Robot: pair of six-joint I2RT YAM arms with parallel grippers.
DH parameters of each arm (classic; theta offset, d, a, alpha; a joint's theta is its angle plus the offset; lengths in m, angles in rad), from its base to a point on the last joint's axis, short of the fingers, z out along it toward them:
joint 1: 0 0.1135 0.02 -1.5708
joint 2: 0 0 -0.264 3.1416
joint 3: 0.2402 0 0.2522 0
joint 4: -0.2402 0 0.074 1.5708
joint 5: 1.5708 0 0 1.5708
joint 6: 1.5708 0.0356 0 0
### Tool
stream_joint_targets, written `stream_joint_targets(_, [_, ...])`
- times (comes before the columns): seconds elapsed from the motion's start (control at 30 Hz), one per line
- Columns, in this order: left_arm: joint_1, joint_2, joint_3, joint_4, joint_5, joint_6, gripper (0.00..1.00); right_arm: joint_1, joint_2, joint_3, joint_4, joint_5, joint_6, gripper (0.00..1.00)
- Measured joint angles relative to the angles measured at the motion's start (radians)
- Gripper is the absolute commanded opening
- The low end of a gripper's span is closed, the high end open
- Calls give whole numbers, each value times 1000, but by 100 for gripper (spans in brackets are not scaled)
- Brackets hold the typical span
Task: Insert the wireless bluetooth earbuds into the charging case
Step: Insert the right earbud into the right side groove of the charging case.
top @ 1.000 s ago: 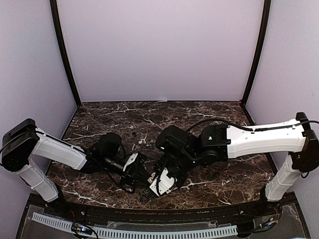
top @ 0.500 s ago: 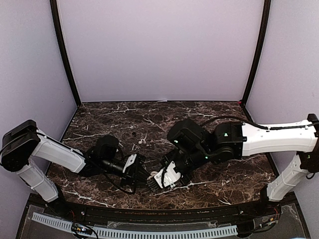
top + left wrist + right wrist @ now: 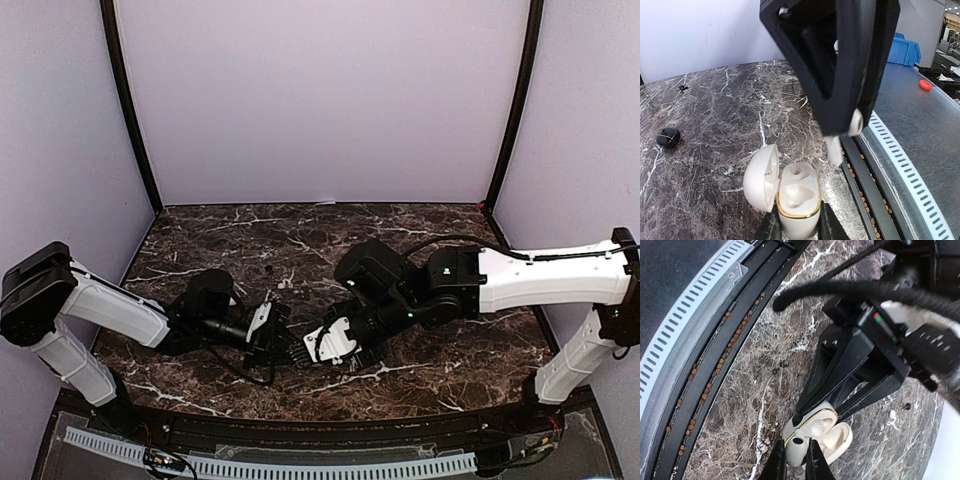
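Note:
My left gripper (image 3: 797, 222) is shut on the white charging case (image 3: 798, 197), which has a gold rim and stands upright with its lid (image 3: 761, 176) open to the left. Both sockets look empty. My right gripper (image 3: 795, 459) is shut on a white earbud (image 3: 796, 449) and holds it just over the case (image 3: 820, 426) at its rim. In the left wrist view this earbud (image 3: 834, 150) hangs stem down, right of the case. In the top view the grippers meet near the front centre, left (image 3: 283, 338) and right (image 3: 318, 345).
A black earbud (image 3: 668, 137) lies on the marble left of the case. A small white bud (image 3: 892, 414) and a black speck (image 3: 908, 406) lie beyond the case. The table's front edge with a slotted cable rail (image 3: 900, 165) runs close beside the case.
Both grippers have shifted a little away from the table's front edge. The right gripper with the earbud has stayed close to the case held by the left gripper.

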Motion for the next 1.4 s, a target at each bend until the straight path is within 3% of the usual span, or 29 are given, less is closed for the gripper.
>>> stream_joint_targets(1.4, [0,-23,-19,6,-27,-16,1,-38,66,-2,-22,57,150,0])
